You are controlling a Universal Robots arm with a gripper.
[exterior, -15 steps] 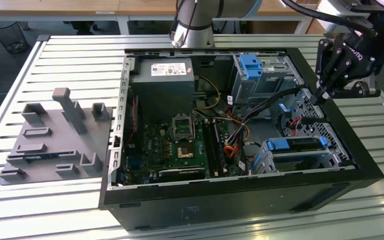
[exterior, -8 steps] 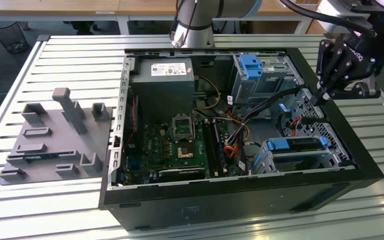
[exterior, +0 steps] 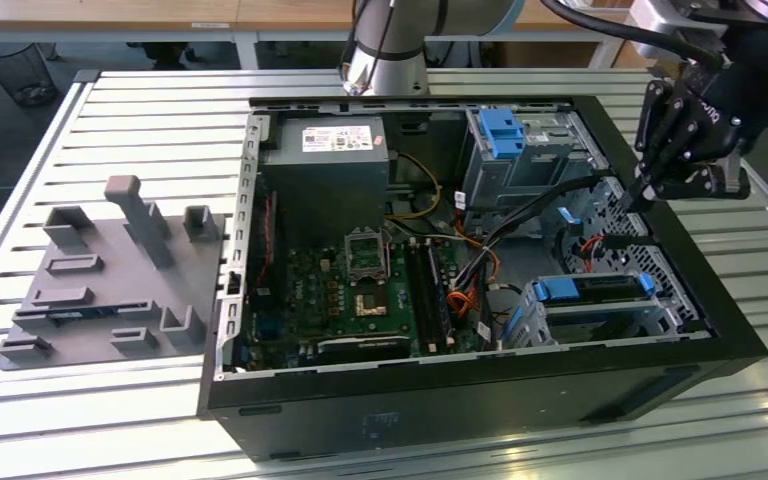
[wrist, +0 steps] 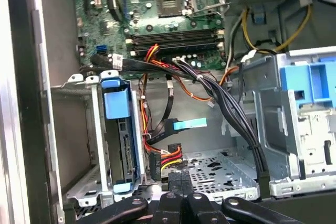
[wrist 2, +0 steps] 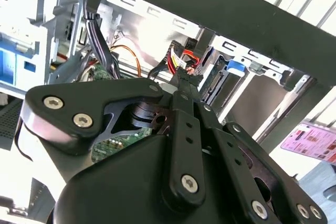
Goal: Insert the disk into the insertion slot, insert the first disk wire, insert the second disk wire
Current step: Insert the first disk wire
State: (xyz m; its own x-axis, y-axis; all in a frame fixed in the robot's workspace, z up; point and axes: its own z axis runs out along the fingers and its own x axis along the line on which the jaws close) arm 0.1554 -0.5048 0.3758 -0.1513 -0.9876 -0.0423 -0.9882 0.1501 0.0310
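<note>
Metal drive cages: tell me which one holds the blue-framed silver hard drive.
The small silver-grey sheet-metal drive cage toward the exterior view's lower right: the disk's blue carrier sits inside. The taller metal bay shows just a blue latch.

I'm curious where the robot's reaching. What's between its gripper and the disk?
In the first wrist view, a black plug with red and yellow wires, just beyond the closed gripper, lies between it and the disk in the insertion slot.
</note>
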